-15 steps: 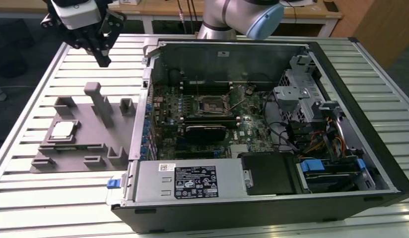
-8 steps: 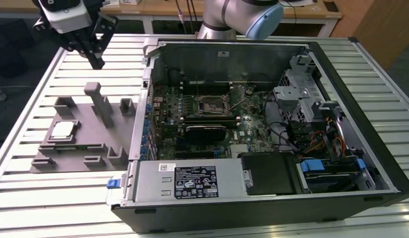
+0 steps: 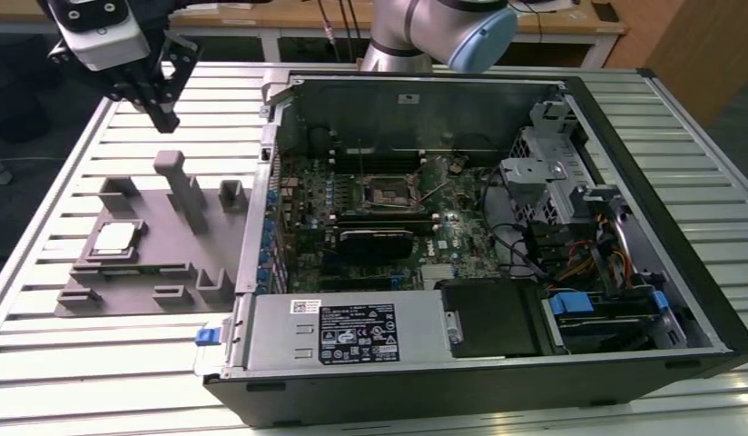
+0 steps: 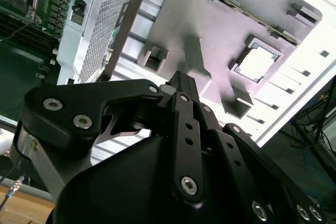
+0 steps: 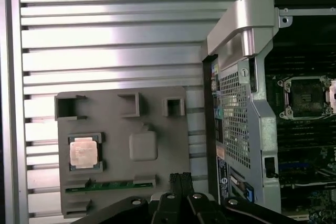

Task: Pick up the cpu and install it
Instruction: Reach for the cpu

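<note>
Here's the gripper (image 3: pixel 164 118) in the upper left of the exterior view, hanging high over the slatted table (image 3: pixel 59 363). The fingers (image 3: pixel 156 91) are pressed together tip to tip and carry nothing. In the second wrist view the gripper (image 4: pixel 181 80) is likewise clenched and empty.

The cpu (image 3: pixel 113 238) lies flat in a square pocket of the grey tray (image 3: pixel 168 263), at the middle left of the exterior view, silver top up. It is well apart from the gripper, which hangs over the tray's far end, above the tall post (image 3: pixel 171 177) as the frame shows it.

The first wrist view looks straight down on the cpu (image 5: pixel 84 152), which sits snug in its dark-rimmed pocket. A rounded square pad (image 5: pixel 143 146) stands just beside it on the tray (image 5: pixel 121 114). A thin green strip (image 5: pixel 110 184) lies in a slot near the cpu; it could be a memory stick, hard to say from here.

The tray sits on the table just beside the open computer case (image 3: pixel 410 109), which takes up the centre and right of the exterior view. Inside, on the green motherboard (image 3: pixel 313 195), the socket (image 3: pixel 390 193) shows a dark square within its metal frame. A black finned block (image 3: pixel 374 243) sits just below it in the frame. The grey power supply box (image 3: pixel 338 331) runs along the case's lower edge, and the arm's (image 3: pixel 441 32) joint peeks in at the top centre.
</note>
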`<state>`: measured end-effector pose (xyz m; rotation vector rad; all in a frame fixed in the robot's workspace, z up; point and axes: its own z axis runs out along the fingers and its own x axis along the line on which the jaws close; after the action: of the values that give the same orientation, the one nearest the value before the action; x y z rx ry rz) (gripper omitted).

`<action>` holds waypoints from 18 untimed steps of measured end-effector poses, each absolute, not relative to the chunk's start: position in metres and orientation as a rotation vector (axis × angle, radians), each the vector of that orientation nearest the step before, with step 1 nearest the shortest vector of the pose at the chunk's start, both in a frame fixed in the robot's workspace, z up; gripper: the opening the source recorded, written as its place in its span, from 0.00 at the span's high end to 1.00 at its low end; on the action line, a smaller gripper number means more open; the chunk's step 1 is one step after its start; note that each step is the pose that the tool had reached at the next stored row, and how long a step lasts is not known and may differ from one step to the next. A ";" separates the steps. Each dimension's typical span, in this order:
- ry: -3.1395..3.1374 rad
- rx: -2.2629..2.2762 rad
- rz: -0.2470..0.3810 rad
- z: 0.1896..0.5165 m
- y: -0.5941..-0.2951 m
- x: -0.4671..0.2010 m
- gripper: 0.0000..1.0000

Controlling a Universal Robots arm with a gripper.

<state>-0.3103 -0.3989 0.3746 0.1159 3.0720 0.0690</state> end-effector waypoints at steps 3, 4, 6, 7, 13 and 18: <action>3.072 0.116 0.069 0.372 -0.399 -0.315 0.89; 3.072 0.116 0.069 0.371 -0.399 -0.316 0.89; 3.072 0.116 0.069 0.369 -0.399 -0.319 0.89; 3.072 0.116 0.069 0.368 -0.399 -0.321 0.89; 3.072 0.116 0.069 0.363 -0.399 -0.334 0.89; 3.072 0.116 0.069 0.359 -0.399 -0.343 0.89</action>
<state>-0.3433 -0.3987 0.3591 0.1158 3.0719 0.0691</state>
